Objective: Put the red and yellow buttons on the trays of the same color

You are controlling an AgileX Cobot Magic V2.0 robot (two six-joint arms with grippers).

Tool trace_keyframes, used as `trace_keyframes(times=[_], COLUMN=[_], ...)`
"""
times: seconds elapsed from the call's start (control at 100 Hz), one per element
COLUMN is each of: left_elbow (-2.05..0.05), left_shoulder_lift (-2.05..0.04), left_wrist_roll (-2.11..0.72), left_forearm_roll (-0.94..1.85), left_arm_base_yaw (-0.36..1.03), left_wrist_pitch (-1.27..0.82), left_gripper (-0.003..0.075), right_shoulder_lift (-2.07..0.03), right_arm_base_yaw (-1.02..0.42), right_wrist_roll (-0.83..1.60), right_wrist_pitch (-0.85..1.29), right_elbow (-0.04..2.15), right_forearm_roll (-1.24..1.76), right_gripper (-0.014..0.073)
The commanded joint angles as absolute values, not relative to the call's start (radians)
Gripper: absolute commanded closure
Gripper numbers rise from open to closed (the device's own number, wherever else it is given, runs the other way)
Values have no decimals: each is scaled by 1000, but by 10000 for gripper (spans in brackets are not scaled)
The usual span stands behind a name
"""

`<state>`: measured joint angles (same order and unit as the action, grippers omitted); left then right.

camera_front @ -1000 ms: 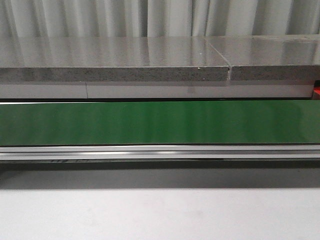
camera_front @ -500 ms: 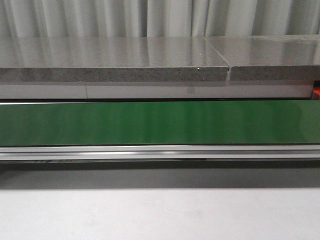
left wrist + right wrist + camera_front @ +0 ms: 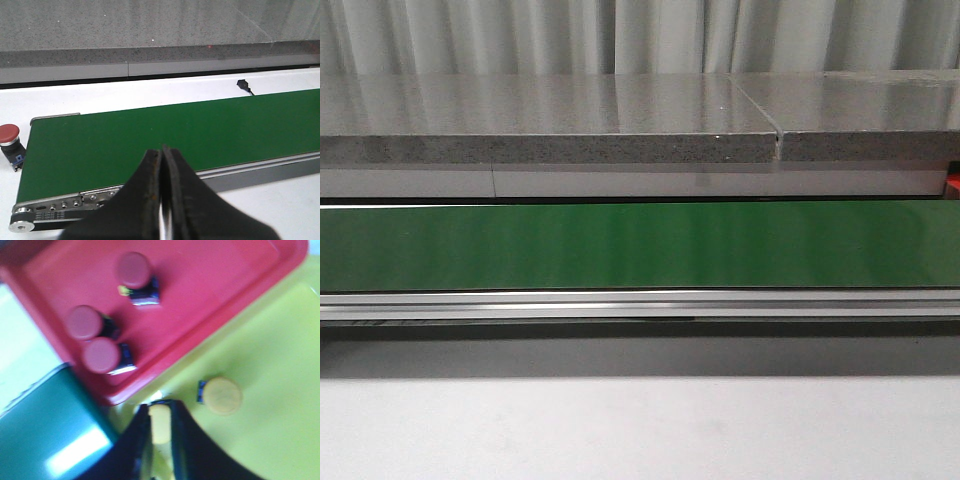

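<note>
My right gripper (image 3: pixel 159 427) hangs over the yellow tray (image 3: pixel 270 365), its jaws closing empty above a yellow button (image 3: pixel 160 423). A second yellow button (image 3: pixel 222 395) lies on that tray just beside the fingers. The red tray (image 3: pixel 210 295) sits edge to edge with the yellow one and carries three red buttons (image 3: pixel 102 354), two touching and one apart. I see a corner of the green belt (image 3: pixel 45 425) beside the red tray. The picture is blurred.

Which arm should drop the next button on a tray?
Right. The right gripper is empty above the yellow tray. The left gripper is shut, empty, over the belt.
</note>
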<state>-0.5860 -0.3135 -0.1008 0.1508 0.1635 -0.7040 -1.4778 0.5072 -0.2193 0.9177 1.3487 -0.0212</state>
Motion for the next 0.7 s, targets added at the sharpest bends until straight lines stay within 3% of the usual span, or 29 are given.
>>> trace_keyframes(times=[0.0,0.39,0.69], left_elbow=[-613,-613,-613], left_shoulder_lift=[-323,-323,-323], left_wrist_roll=[-93,-93,-93], left_forearm_roll=[168,168,168], left_arm_base_yaw=[170,170,170], left_wrist_pitch=[-628,-628,-628], left_gripper=[741,741,741], right_shoulder_lift=[-1397,-1260,-1087], right_arm_base_yaw=[460,125,-80], right_wrist_roll=[-203,-192,-184], right_wrist_pitch=[899,924,830], right_elbow=[1375,1356,1168], right_forearm_roll=[-19,-17,-17], right_gripper=[668,660,660])
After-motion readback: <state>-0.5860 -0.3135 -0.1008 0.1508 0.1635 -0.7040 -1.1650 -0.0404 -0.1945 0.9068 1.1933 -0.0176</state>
